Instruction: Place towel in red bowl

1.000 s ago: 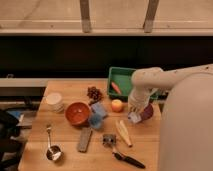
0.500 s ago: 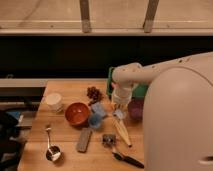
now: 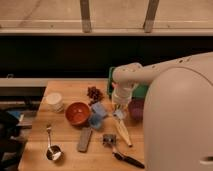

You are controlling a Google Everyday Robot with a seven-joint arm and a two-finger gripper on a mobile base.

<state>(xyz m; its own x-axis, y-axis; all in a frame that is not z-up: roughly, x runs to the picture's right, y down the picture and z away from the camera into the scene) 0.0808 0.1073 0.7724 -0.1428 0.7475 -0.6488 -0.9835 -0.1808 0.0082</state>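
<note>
**Towel gripped, bowl to the left**

On the desk (image 3: pixel 65 152), the red bowl (image 3: pixel 77 113) is my landmark. My jaws hang right of it, past the light blue cloth (image 3: pixel 97 112), clenched on what looks like the towel (image 3: pixel 119 114), bunched with no clear long axis. The bowl lies leftward. No writing is readable.

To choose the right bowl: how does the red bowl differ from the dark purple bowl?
The red bowl is orange-red, the dark purple bowl dark violet. The red bowl shows whole, left of the gripper, which is shut on the towel; the dark purple bowl, right of it, is partly hidden. Both stand upright.
</note>
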